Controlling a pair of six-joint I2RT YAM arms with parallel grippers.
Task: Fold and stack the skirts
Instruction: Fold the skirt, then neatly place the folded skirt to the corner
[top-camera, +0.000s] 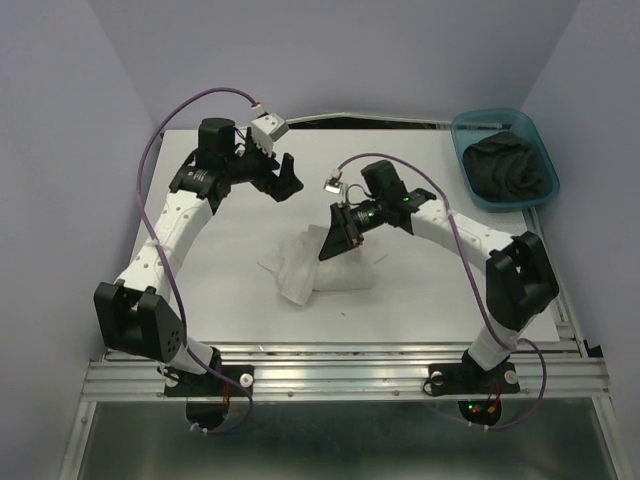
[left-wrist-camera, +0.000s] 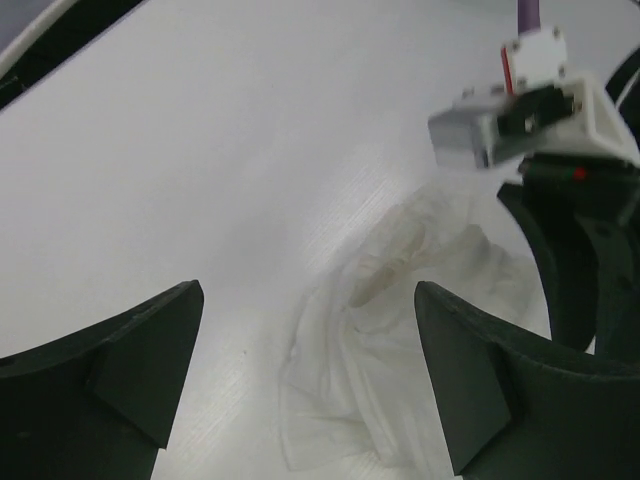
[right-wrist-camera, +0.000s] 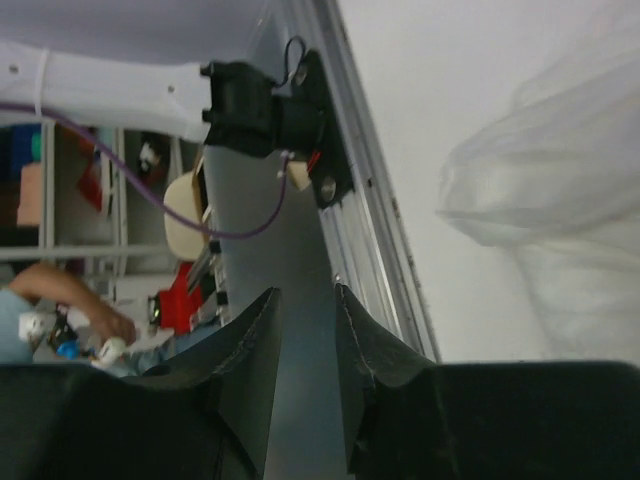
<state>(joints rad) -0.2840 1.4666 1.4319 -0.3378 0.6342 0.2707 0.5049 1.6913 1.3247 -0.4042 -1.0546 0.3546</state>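
Observation:
The white skirt (top-camera: 322, 265) lies crumpled in the middle of the table; it also shows in the left wrist view (left-wrist-camera: 400, 330) and the right wrist view (right-wrist-camera: 560, 200). The charcoal-black skirt (top-camera: 508, 165) lies bunched inside the teal bin (top-camera: 468, 135) at the back right. My left gripper (top-camera: 284, 176) hovers wide open and empty behind and left of the white skirt (left-wrist-camera: 310, 292). My right gripper (top-camera: 330, 247) hangs over the white skirt's far edge, its fingers (right-wrist-camera: 262, 330) a narrow gap apart with nothing between them (right-wrist-camera: 307, 292). The cloth lies beside it.
The table's white top (top-camera: 220, 270) ends at a metal rail (top-camera: 340, 365) along the near edge, where both arm bases are bolted. Lavender walls stand close on the left, back and right. The right arm's wrist (left-wrist-camera: 520, 110) is close to my left gripper.

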